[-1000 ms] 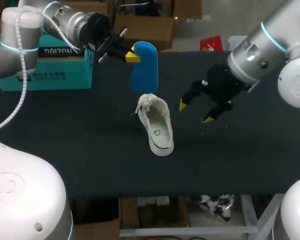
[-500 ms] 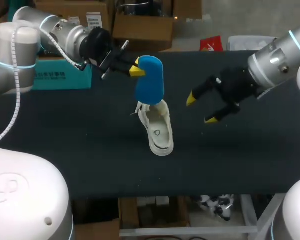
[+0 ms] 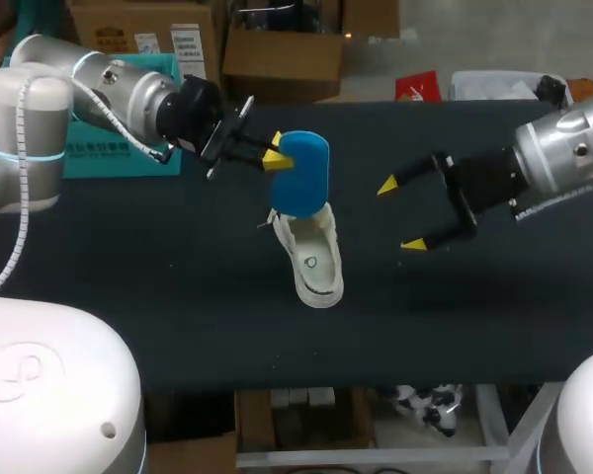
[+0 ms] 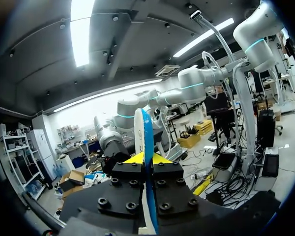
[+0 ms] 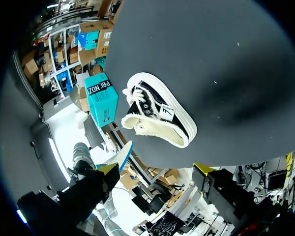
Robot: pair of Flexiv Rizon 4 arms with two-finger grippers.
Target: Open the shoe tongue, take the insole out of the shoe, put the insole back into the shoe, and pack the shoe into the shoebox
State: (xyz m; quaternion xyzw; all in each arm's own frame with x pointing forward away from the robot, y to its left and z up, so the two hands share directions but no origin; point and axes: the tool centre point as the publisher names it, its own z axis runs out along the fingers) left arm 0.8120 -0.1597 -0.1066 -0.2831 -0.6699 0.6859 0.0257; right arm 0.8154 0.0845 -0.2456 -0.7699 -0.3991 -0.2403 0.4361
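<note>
Holding insole: left gripper (image 3: 274,150) is pinching the blue insole (image 3: 303,173) by one edge. Both yellow tips are pressing on it from two sides, with only the insole's thickness between them.
Insole look: it is showing as a plain bright-blue rounded slab. In the left wrist view it is standing edge-on between the fingers, blue with a paler face.
Insole position: it is hanging above the table (image 3: 178,296), with its lower end overlapping the far end of the shoe (image 3: 311,252) in the head view. I can't tell if they are touching.
Shoe: it is lying mid-table and showing a pale cream inside from above. The right wrist view is showing a black upper, white laces, a white sole band and a frayed cream collar.
Right gripper (image 3: 400,214): it is hovering right of the shoe, well apart from it. Its fingers are spread wide and gripping nothing.
Change: over the last second the insole is coming across from the far edge toward the shoe. The right gripper is backing off to the right and the shoe is staying put.
Shoebox (image 3: 104,158): it is sitting teal at the table's far left, behind the left arm.
Writing: the box side is carrying white print, and the shoe has a small white side tag too small to read.
</note>
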